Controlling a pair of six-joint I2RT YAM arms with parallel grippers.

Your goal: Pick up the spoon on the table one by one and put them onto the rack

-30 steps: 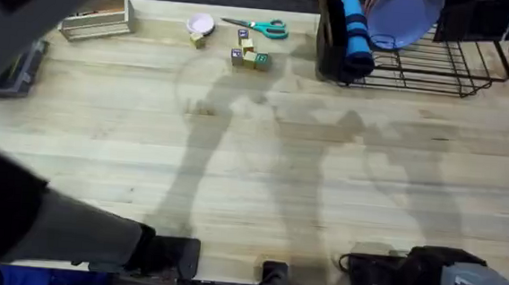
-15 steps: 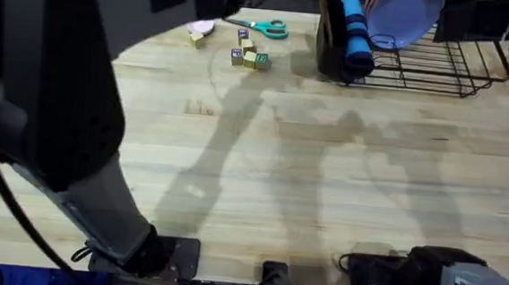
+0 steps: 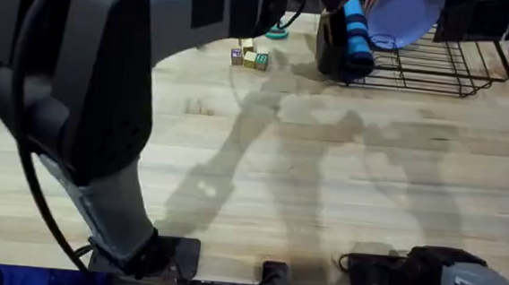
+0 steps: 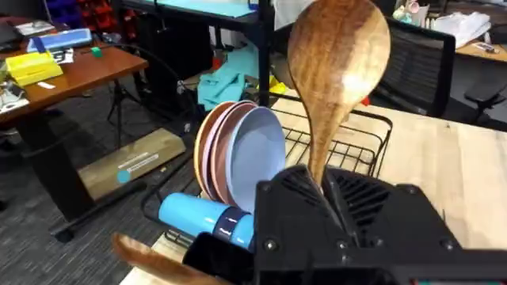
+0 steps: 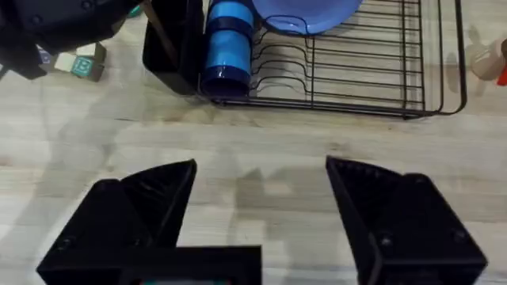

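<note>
Up high over the pale butcher-block plank surface (image 3: 325, 165), the left arm, large and dark under the overhead camera, reaching toward the far right corner. In the left wrist view, the left claw (image 4: 329, 194) clenched on the slim handle of the brown wooden cooking spoon (image 4: 337, 59), round bowl pointing away from the camera and raised above the black wire dish rack (image 4: 360, 138). Spoon clear of the surface, over the rack, not touching the bars as far as can be told. In the rack, a row of upright round plates, a lilac-blue one (image 4: 253, 162) in front with pinkish ones behind, and a bright blue cylinder with a dark band (image 4: 206, 218) lying beside them. Another brown wooden piece (image 4: 158, 257) low in the same view, partly hidden by the claw body. From overhead, the rack (image 3: 439, 66) at the far right edge of the surface, the blue cylinder (image 3: 357, 28) at its left end next to a tall black holder (image 3: 329, 44), the plate (image 3: 403, 14) leaning behind. Small coloured toy blocks (image 3: 250, 57) on the surface left of the rack, a bit of teal scissor handle (image 3: 276, 32) just beyond them. Right claw (image 5: 261, 214) high above the surface, black fingers (image 5: 150, 198) spread wide apart, grasping nothing, pointed at the rack (image 5: 356, 71) well ahead.
</note>
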